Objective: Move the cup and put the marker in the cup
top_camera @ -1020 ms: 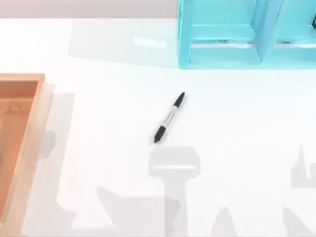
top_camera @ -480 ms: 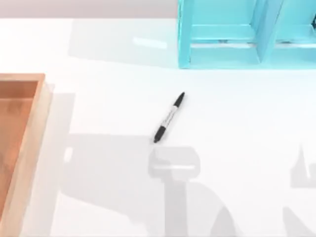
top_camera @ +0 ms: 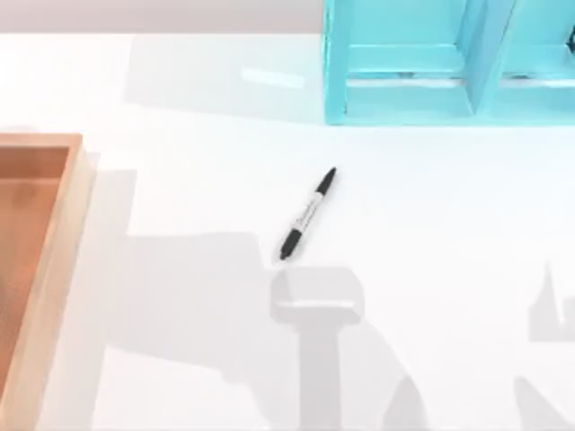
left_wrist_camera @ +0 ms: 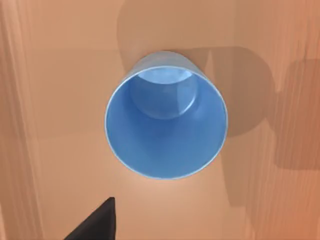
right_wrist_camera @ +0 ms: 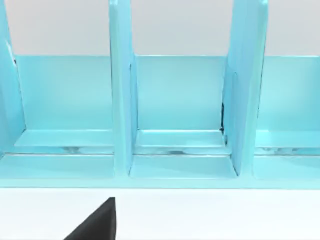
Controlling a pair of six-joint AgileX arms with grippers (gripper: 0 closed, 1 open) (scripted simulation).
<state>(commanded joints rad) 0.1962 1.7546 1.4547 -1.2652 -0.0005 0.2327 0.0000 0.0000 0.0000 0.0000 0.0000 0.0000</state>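
Note:
The marker (top_camera: 307, 214) lies flat near the middle of the white table, slanted, with a black cap at its far end and a black tip at its near end. The blue cup (left_wrist_camera: 166, 122) stands upright with its mouth open on a wooden surface (left_wrist_camera: 60, 100), and the left wrist camera looks straight down into it. A dark piece of my left gripper (left_wrist_camera: 95, 222) shows just beside the cup's rim without touching it. In the right wrist view a dark piece of my right gripper (right_wrist_camera: 95, 222) is above the white table, facing the teal shelf.
A wooden tray (top_camera: 54, 233) with raised walls runs along the table's left edge. A large teal shelf unit (top_camera: 449, 63) with upright dividers (right_wrist_camera: 122, 100) stands at the back right. Arm shadows fall across the table's front half.
The marker has not moved. A broad arm shadow has spread over the table right of the tray and crept slightly towards the back.

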